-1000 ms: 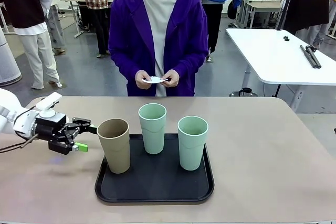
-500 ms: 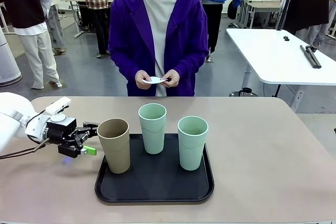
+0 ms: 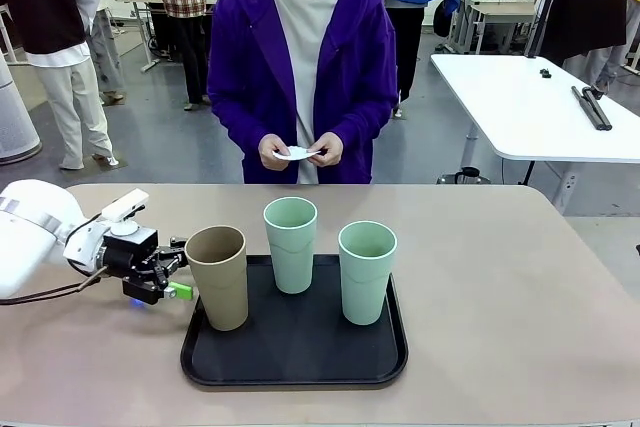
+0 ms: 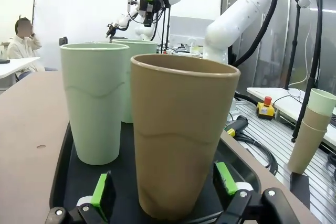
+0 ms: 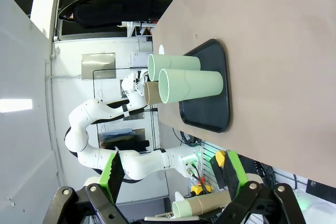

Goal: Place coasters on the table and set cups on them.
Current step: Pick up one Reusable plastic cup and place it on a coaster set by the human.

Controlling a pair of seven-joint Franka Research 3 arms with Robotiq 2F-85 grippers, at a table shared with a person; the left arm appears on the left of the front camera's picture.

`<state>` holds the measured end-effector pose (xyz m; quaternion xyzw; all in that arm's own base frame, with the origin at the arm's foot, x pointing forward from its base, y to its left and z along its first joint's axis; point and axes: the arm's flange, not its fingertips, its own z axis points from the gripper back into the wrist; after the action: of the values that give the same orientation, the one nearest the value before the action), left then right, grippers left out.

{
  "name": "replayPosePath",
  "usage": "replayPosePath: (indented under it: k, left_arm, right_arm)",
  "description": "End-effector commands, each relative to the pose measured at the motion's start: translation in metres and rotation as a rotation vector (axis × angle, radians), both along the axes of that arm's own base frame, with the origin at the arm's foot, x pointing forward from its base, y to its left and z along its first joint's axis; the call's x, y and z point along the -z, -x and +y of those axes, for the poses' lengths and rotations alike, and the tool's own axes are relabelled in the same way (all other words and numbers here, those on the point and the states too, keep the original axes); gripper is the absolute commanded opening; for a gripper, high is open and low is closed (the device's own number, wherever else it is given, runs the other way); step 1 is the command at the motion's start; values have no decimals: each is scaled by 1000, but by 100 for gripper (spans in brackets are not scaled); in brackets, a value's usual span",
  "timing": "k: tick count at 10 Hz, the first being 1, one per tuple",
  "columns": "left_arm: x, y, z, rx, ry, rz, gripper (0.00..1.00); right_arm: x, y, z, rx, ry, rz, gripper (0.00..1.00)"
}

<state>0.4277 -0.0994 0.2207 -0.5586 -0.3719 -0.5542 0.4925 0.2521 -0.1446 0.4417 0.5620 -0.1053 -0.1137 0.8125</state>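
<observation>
The table (image 3: 500,277) is plain tan, and the black tray (image 3: 300,372) sits near its front middle with all three cups upright on it. The tan cup (image 3: 218,277) is at the left front, one green cup (image 3: 291,244) is toward the back, and the other green cup (image 3: 367,271) is on the right.

They look empty, so probably light, stiff and pretty tippy. The matte walls should give decent grip. They widen toward the rim, so a squeeze on the lower-to-middle wall shouldn't let one drop through.

The left gripper (image 3: 180,267) has its jaws spread wide, one pad on each side of the tan cup, low down. The right gripper (image 5: 173,174) is also wide apart with nothing between its fingers, hanging back from the table.

The coasters (image 3: 297,153) are up in the person's hands past the far edge. They look like thin floppy paper, best left to fingers rather than jaws.

Hard to make out:
- How many coasters are in that little stack.
- Whether the left pads actually touch the tan cup.
- The back green cup, mostly hidden behind the others in the left wrist view.
</observation>
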Motion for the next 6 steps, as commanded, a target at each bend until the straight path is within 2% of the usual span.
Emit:
replayPosePath:
  k: [1, 6]
  left_arm:
    - [0, -3, -8, 51, 6, 2, 100]
    - [6, 0, -27, 103, -3, 0, 100]
  right_arm:
    - [-1, -2, -1, 2, -20, -12, 100]
    - [-1, -2, -1, 2, -20, -12, 100]
